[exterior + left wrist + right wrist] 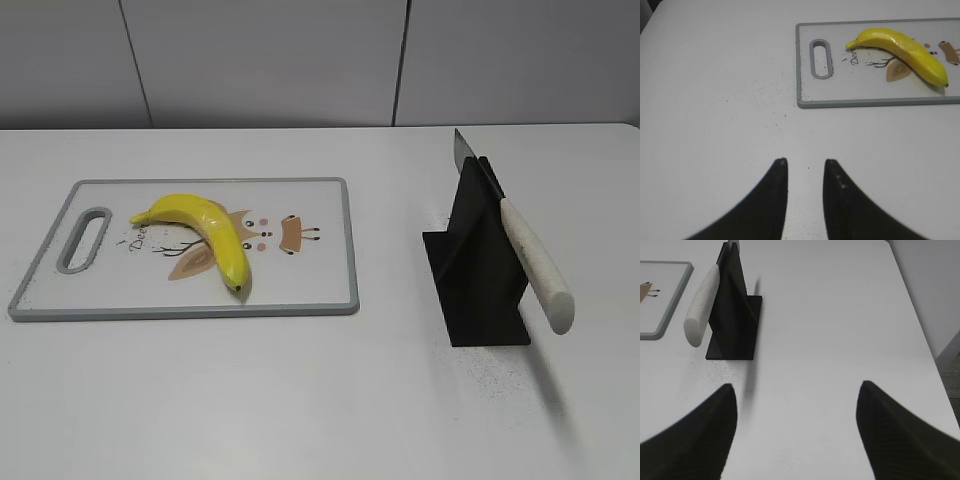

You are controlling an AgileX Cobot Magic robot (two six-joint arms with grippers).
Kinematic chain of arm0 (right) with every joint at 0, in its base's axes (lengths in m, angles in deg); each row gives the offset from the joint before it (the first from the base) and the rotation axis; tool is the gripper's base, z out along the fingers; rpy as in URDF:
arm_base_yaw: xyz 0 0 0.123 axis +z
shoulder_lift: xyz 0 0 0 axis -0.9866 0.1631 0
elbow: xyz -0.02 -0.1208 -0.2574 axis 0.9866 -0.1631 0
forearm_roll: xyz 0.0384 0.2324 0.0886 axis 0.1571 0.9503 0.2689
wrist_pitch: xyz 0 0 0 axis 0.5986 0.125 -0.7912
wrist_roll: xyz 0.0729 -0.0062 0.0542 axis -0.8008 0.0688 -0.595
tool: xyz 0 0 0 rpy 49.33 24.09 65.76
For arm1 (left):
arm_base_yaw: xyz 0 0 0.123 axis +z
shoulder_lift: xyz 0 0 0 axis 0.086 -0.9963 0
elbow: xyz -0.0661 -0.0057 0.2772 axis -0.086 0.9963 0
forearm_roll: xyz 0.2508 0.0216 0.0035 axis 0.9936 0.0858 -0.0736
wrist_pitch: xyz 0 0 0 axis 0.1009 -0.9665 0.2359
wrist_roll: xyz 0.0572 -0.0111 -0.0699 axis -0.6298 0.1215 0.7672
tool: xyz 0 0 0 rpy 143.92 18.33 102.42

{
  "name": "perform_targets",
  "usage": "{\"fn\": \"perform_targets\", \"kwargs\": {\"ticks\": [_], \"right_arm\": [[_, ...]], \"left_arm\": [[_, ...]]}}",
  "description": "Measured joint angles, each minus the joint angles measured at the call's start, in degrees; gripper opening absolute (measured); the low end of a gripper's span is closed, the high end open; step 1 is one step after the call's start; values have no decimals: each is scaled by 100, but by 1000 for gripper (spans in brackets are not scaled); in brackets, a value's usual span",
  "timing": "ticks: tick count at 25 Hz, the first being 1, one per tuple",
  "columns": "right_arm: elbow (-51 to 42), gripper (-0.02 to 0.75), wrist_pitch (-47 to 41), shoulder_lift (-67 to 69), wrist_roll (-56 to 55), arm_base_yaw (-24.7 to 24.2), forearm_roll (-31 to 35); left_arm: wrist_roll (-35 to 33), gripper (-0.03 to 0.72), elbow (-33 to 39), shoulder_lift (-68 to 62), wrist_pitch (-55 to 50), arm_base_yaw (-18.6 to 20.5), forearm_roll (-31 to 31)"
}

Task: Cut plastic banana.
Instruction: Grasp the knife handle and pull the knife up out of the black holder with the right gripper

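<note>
Banana (205, 232), the plastic one, lies on the cutting board (330, 300), uncut. Right of it, a knife (530, 262) leans in a black stand (478, 290). Next, I think, grab the knife. Only wrist views show the left end effector (805, 165) and right end effector (796, 390), both open, empty.

The left hand (805, 162) hangs above the tabletop (715, 125), its two dark fingers (775, 200) a narrow gap apart, holding nothing, tips pointing forward. The right hand (797, 387) also hovers over the tabletop, its fingers (695, 435) spread wide with nothing between them. Neither hand nor either arm shows in the exterior view.
</note>
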Motion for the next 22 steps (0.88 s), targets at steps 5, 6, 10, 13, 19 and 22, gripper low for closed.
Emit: {"fn": "perform_targets", "kwargs": {"ticks": [5, 6, 10, 13, 19, 22], "right_arm": [[0, 563, 0, 0, 0, 0, 0], [0, 563, 0, 0, 0, 0, 0], [0, 563, 0, 0, 0, 0, 0], [0, 563, 0, 0, 0, 0, 0], [0, 563, 0, 0, 0, 0, 0], [0, 563, 0, 0, 0, 0, 0]], "left_arm": [[0, 238, 0, 0, 0, 0, 0], [0, 238, 0, 0, 0, 0, 0], [0, 238, 0, 0, 0, 0, 0], [0, 238, 0, 0, 0, 0, 0], [0, 238, 0, 0, 0, 0, -6], [0, 238, 0, 0, 0, 0, -9]]}}
